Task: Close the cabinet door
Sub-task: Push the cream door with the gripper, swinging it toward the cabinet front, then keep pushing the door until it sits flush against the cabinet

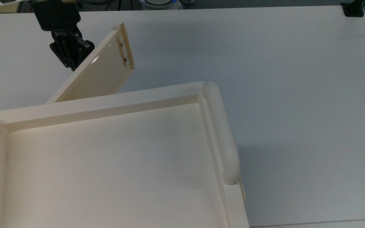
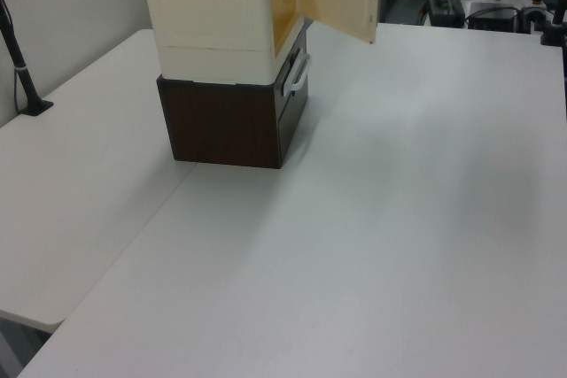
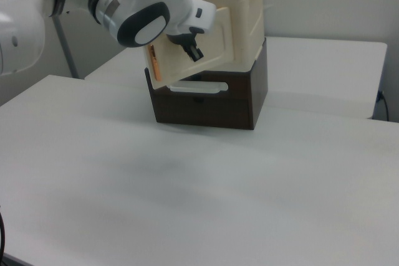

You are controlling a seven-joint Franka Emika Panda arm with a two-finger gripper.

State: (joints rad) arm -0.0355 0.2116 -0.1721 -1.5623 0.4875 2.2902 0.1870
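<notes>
Hiding behind cabinet door: gripper fingertips

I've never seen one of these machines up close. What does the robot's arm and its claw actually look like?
The arm is glossy white with rounded segments, dark grey rings at the joints and a round dark grey cap on the last bulge. A thin black cable runs along it. The gripper at its tip is black and blocky.
</notes>
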